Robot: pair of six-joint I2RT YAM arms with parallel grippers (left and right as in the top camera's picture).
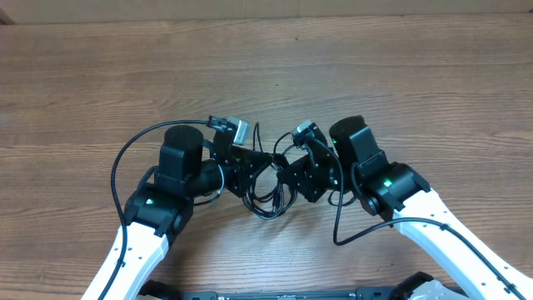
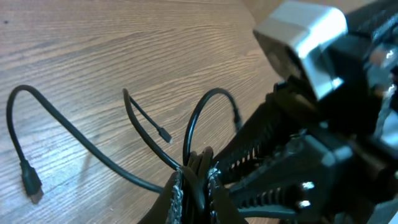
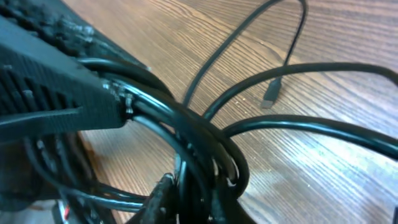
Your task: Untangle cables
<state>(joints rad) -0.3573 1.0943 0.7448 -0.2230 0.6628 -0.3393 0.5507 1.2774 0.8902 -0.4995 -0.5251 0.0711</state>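
The cables (image 1: 268, 202) are a small tangle of thin black cords at the table's middle, held between both arms. My left gripper (image 1: 265, 162) is shut on the bundle; in the left wrist view its fingertips (image 2: 178, 198) pinch several strands (image 2: 196, 174). Loose ends with small plugs (image 2: 30, 180) hang above the wood. My right gripper (image 1: 281, 182) meets it from the right. In the right wrist view its jaws (image 3: 199, 199) are closed around the knotted cables (image 3: 205, 143), and one plug end (image 3: 270, 93) hangs free above the table. The two grippers nearly touch.
The wooden table (image 1: 400, 75) stretches around the arms. Thicker black arm cables (image 1: 337, 221) loop beside the left arm (image 1: 125, 158) and the right arm. A pale plastic object (image 1: 433, 292) lies at the front right edge.
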